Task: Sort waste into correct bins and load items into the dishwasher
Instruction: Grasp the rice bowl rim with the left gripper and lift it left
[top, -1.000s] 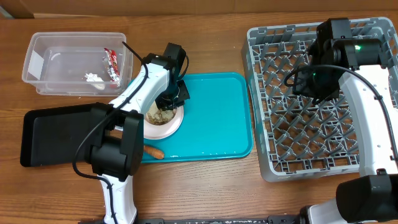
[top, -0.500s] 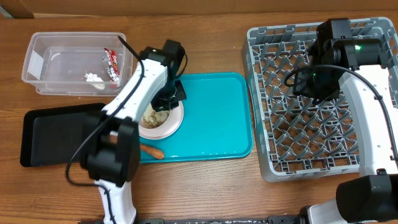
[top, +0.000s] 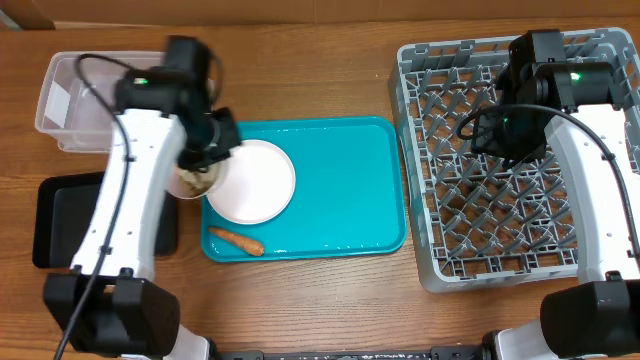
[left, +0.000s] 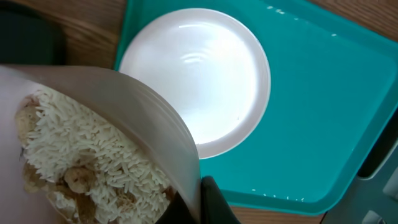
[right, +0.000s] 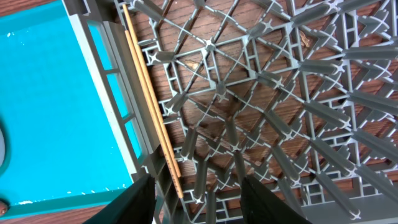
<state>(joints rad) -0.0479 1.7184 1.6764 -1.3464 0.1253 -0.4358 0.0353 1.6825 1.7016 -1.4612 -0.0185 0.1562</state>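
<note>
My left gripper (top: 207, 160) is shut on the rim of a small white bowl (top: 192, 183) full of beige rice scraps (left: 87, 155). It holds the bowl tilted above the teal tray's left edge, beside the black tray (top: 60, 215). In the left wrist view the fingers (left: 202, 199) pinch the bowl wall. The bare white plate (top: 255, 180) lies on the teal tray (top: 350, 190), and the orange carrot (top: 237, 240) lies at its front. My right gripper (right: 202, 202) is open above the grey dish rack (top: 500, 230), where the chopsticks (right: 149, 93) lie. The wrapper and tissue are hidden.
The clear tub (top: 60, 100) stands at the back left, partly covered by my left arm. The plate also shows in the left wrist view (left: 199, 74). The rack's upright pegs (right: 280, 93) fill the right wrist view.
My left gripper has lifted the bowl of rice off the plate and carried it left past the teal tray's edge. The plate is now bare. The right arm has not moved.
</note>
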